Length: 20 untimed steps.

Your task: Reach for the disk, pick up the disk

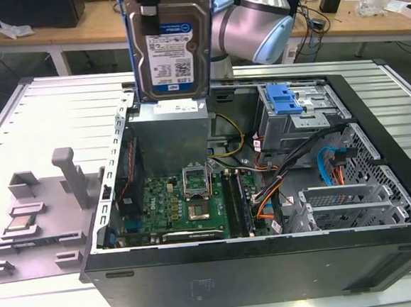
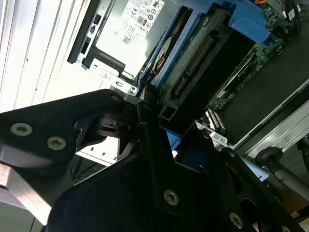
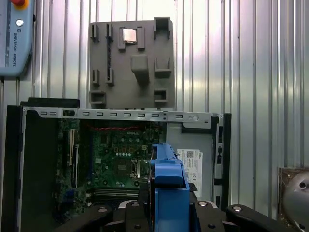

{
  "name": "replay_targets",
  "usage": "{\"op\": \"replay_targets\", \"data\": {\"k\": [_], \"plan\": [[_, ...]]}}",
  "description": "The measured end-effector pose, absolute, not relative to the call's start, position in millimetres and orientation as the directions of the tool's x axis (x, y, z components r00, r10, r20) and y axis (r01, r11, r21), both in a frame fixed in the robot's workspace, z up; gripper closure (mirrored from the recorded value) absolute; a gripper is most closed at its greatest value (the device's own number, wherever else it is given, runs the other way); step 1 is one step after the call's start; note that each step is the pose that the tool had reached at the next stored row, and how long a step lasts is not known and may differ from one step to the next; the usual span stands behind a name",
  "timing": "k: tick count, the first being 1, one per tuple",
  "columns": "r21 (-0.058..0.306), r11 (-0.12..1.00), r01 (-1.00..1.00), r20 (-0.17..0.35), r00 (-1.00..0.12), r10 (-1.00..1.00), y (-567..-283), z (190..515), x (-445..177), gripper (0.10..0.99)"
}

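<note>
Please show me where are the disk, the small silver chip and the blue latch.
disk (image 1: 171,53), exterior view, on its label.
silver chip (image 3: 129,35), first wrist view, on its top face.
blue latch (image 1: 284,99), exterior view, on its ribbed face.

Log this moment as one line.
gripper: shut on disk | disk: lifted upright above the open case | phase: picked up

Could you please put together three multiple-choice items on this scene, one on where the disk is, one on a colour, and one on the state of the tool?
1. Where is the disk?
A. Lifted above the computer case
B. On the grey tray
C. Under the motherboard

2. What colour is the bracket framing the disk?
A. Red
B. Blue
C. Yellow

3. What is the tool doing?
A. Hanging open
B. Gripping a cable
C. Shut on the disk

Answers: 1 A, the exterior view shows it upright above the case; 2 B, blue edges show around it; 3 C, the second wrist view shows it clamping the disk's edge.
</note>
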State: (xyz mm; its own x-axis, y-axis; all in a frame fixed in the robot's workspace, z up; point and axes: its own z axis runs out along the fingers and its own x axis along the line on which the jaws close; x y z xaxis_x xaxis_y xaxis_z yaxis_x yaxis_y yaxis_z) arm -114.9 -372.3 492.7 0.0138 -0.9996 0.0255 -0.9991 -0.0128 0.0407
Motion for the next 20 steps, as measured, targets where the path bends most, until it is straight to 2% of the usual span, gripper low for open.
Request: {"op": "replay_targets", "data": {"k": [20], "plan": [[0.041, -0.013, -0.999, 0.026, 0.014, -1.0, -372.3, 492.7, -39.5, 0.722]]}}
